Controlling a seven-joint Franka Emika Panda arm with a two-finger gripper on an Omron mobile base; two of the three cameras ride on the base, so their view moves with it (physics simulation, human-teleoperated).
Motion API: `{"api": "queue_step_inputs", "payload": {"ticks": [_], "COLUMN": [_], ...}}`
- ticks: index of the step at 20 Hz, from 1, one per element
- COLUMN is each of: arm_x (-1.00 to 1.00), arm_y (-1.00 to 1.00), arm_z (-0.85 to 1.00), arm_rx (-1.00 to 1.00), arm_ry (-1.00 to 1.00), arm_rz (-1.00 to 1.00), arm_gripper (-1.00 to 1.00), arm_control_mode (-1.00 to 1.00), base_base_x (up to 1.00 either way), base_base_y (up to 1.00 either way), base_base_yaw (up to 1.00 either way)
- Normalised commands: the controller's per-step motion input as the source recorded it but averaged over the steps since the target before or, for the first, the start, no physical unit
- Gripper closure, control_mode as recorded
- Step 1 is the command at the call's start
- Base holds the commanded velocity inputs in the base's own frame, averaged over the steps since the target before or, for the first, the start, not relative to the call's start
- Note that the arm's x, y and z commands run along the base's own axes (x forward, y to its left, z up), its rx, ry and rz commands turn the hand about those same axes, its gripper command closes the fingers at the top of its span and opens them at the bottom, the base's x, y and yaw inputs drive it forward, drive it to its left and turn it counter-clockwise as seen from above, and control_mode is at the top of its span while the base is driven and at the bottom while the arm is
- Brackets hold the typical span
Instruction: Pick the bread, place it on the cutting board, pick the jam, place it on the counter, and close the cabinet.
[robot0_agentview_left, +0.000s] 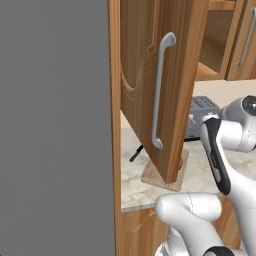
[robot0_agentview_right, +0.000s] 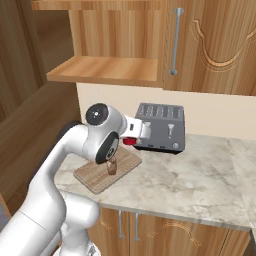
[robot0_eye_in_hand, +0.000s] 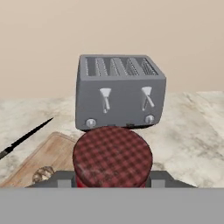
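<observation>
- Jam jar (robot0_eye_in_hand: 112, 157) sits between the gripper (robot0_eye_in_hand: 112, 183) jaws in the hand view; checked red lid faces the camera, jaws closed in narrow on its sides, holding it.
- Right base view: red of the jar (robot0_agentview_right: 130, 141) shows at the hand, in the air in front of the toaster (robot0_agentview_right: 160, 127), above the far edge of the cutting board (robot0_agentview_right: 95, 176).
- Bread (robot0_agentview_right: 112, 168) already lies on the board, near its middle; small brown lump, also at the lower left of the hand view (robot0_eye_in_hand: 43, 174).
- Table (robot0_agentview_right: 200, 175) has open marbled space right of the board and in front of the toaster; looks like a fair drop spot for the jar.
- Black knife (robot0_eye_in_hand: 26, 138) lies on the table left of the board, well clear of the jar.
- Cabinet door (robot0_agentview_left: 160, 85) with long silver handle (robot0_agentview_left: 160, 90) stands open, swung out over the board; not yet closed.
- Handling guess: jar is rigid, smooth, probably glass, so slippery and breakable; fairly heavy for its size. Grip on the round body below the lid is right, keep it upright, set down flat and gently before opening.
- Bread would be soft and light; leave it.
</observation>
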Motion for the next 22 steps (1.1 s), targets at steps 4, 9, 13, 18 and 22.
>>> {"api": "queue_step_inputs", "payload": {"ticks": [4, 9, 13, 18, 22], "arm_x": [0.07, 0.11, 0.23, 0.17, 0.23], "arm_y": [-0.29, -0.33, -0.30, -0.23, -0.17], "arm_z": [-0.54, -0.58, -0.62, -0.66, -0.50], "arm_rx": [0.00, 0.00, 0.00, 0.00, 0.00], "arm_ry": [0.04, 0.02, 0.01, 0.00, 0.00], "arm_rz": [-0.05, -0.04, -0.03, -0.02, 0.00], "arm_gripper": [1.00, 1.00, 1.00, 1.00, 1.00], "arm_control_mode": [-1.00, -1.00, -1.00, -1.00, -1.00], "base_base_x": [0.00, 0.00, 0.00, 0.00, 0.00], "base_base_y": [0.00, 0.00, 0.00, 0.00, 0.00], "base_base_yaw": [0.00, 0.00, 0.00, 0.00, 0.00]}}
